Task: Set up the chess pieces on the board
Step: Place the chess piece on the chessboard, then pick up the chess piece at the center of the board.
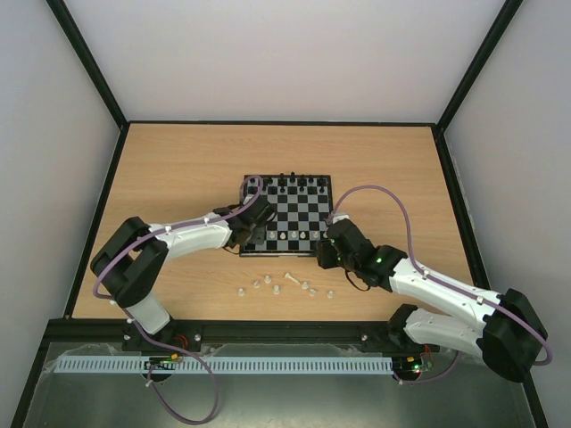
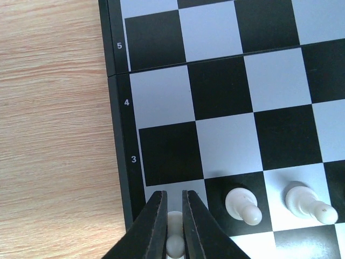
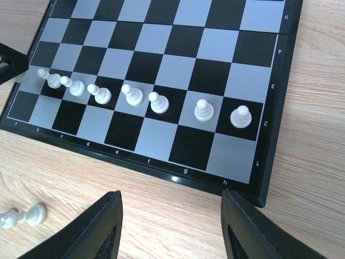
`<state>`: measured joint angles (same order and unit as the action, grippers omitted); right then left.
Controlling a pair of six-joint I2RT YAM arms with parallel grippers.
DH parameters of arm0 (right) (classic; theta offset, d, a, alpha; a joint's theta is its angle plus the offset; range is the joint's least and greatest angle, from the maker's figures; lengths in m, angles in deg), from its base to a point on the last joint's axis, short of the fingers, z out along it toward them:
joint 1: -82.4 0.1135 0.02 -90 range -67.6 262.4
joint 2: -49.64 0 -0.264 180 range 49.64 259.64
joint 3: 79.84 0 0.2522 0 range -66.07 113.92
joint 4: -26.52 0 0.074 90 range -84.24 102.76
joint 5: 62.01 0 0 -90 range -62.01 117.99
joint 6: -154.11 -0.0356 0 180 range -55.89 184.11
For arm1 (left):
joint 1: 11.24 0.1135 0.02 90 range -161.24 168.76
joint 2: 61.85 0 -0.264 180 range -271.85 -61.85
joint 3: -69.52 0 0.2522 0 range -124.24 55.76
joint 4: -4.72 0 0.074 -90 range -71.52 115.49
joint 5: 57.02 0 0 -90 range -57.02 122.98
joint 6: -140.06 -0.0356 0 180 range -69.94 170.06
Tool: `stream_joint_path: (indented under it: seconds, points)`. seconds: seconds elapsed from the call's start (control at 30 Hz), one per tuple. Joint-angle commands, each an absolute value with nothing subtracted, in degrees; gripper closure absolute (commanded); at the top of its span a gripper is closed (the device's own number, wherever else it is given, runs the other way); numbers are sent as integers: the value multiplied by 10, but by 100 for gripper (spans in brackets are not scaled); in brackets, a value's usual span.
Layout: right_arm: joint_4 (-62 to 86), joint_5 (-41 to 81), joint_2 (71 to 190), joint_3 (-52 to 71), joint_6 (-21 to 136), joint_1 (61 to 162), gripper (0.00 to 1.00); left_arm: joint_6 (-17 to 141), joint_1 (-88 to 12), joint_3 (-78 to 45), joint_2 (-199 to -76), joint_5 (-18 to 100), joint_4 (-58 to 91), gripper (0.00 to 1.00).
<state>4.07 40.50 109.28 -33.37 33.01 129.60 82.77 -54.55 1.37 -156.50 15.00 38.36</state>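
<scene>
The white chess pieces (image 3: 133,96) look about half set. 7 pawns stand on files b to h of rank 2 of the board (image 3: 178,65). An 8th pawn (image 2: 174,240) sits on a2, pinched between the narrowly closed fingers of the left gripper (image 2: 173,195), which reaches in over the board's left border. Rank 1 shows bare in the right wrist view, so I judge the whole back row is left to do. Roughly 8 loose pieces (image 1: 290,283) lie scattered on the table (image 1: 178,160) near the board's near edge, at least 1 of them on its side. The black pieces (image 1: 290,184) stand along the far side. The right gripper (image 3: 171,226) hovers over wood just beside the near right corner, its jaws apart at a middling width with nothing between them. Room is tight where it matters: a2 sits against the black border with the b2 pawn just beside it. Rank 1 is a narrow lane between the pawn row and the near border, so a careless descent could topple pawns. The middle ranks are open, as is the wood left of and beyond the board.
</scene>
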Motion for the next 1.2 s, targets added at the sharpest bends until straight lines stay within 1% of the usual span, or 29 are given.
stream_joint_path:
  seconds: [0.0,0.27,0.43,0.63,0.73,1.0,1.17]
  points:
    - [41,406,1097,-340,329,1294,49,823,-541,6,-1578,152,374,89]
    - [41,405,1098,-341,329,1294,49,823,-541,8,-1586,156,371,84]
    - [42,404,1099,-342,329,1295,49,825,-541,12,-1582,152,374,83]
    - [43,405,1100,-343,328,1295,49,824,-541,10,-1543,139,388,76]
    - [43,405,1102,-343,329,1295,49,817,-541,5,-1503,136,395,70]
    - [10,399,1101,-324,326,1295,49,784,-542,18,-1363,177,389,48]
    - [-46,379,1096,-302,296,1296,49,784,-543,40,-1318,224,350,21]
